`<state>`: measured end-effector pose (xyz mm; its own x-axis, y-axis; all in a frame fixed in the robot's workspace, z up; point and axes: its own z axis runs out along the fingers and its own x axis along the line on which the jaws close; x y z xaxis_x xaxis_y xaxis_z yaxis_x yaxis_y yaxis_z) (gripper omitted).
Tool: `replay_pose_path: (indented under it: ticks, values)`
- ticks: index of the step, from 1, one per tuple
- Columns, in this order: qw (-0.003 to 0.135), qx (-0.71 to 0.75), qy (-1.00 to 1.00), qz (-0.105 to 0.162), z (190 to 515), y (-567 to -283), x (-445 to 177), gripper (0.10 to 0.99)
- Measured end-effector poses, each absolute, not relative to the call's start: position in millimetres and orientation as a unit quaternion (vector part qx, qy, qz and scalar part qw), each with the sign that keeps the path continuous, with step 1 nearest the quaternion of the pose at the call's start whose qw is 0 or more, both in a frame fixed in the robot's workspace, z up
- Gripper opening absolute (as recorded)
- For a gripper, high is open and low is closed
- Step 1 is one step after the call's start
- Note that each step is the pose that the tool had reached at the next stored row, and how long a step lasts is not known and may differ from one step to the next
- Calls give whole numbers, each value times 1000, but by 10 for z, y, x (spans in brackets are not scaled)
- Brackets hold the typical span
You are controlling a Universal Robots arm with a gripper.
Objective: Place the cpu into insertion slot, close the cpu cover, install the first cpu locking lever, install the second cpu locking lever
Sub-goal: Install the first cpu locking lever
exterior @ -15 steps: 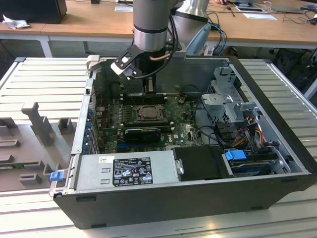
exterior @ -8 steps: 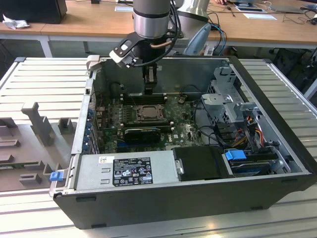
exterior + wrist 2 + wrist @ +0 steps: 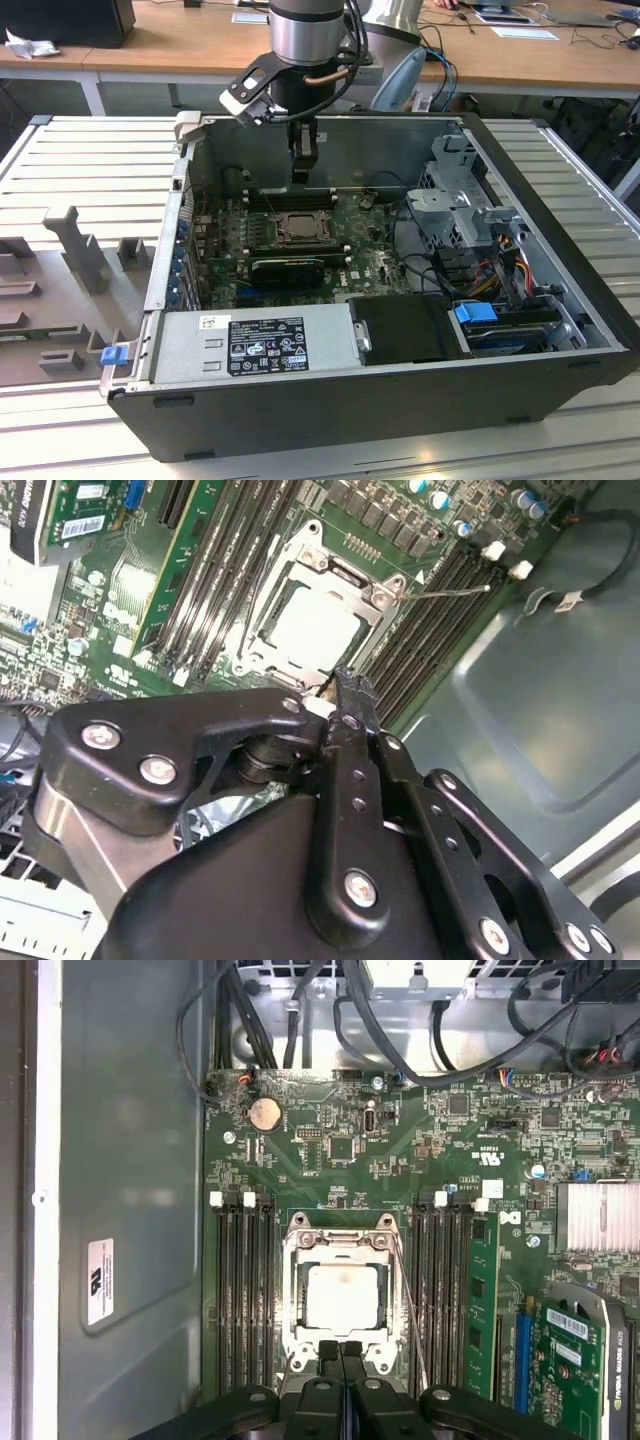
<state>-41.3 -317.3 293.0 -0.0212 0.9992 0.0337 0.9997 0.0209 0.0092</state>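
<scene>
Looks like lever time: the cpu (image 3: pixel 342 1298) sits in the insertion slot (image 3: pixel 300 1282) with the cpu cover (image 3: pixel 340 1245) down, the gripper (image 3: pixel 341 1350) is pinched closed and empty at its edge, and that thin wire lever (image 3: pixel 408 1305) needs careful hooking.

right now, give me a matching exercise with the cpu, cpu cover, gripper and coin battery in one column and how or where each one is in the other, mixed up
Column one:
1. cpu
2. cpu cover
3. gripper
4. coin battery

Column two:
a. metal frame lying flat around the chip
b. round disc on the green board, away from the frame
c. pale square showing through the frame's window
d. fingers together, at the frame's edge

Pairs: 1-c, 2-a, 3-d, 4-b
</scene>
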Motion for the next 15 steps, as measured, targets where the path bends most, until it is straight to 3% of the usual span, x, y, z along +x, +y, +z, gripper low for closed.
replay_pose_path:
  ticks: [15]
  values:
    - [10, -596, -803, -13, 2918, -3170, -413, 106]
